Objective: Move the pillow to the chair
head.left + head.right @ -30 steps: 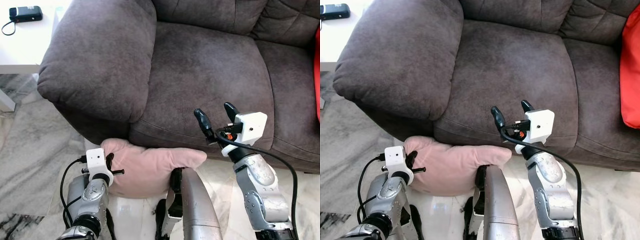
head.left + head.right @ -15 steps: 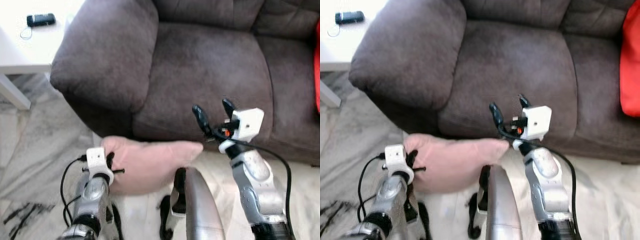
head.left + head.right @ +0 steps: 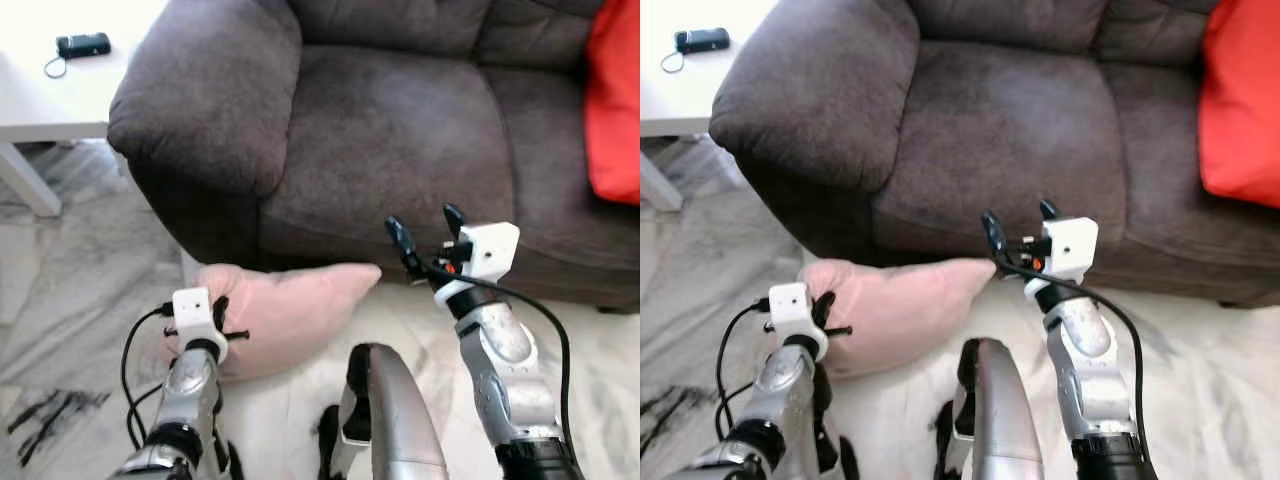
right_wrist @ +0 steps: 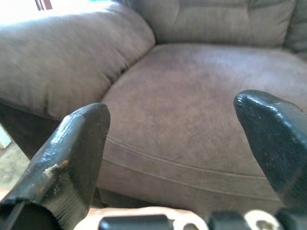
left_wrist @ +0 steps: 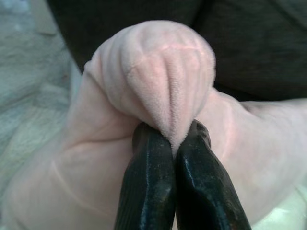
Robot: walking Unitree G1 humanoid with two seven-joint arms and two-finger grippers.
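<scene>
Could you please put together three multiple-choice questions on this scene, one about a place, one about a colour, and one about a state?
1. Where is the pink pillow?
A. On the sofa seat
B. Low in front of the dark sofa, below its seat
C. On the white table

2. What colour is the cushion at the sofa's right end?
A. Red
B. Blue
C. Green

3. How does the left gripper stand?
A. Wide open, apart from the pillow
B. Shut on a phone
C. Shut on a fold of the pillow

Answers:
1 B, it lies below the seat's front edge.
2 A, it is bright red against the dark fabric.
3 C, the left wrist view shows pink fabric pinched between the black fingers; the right gripper is open.
</scene>
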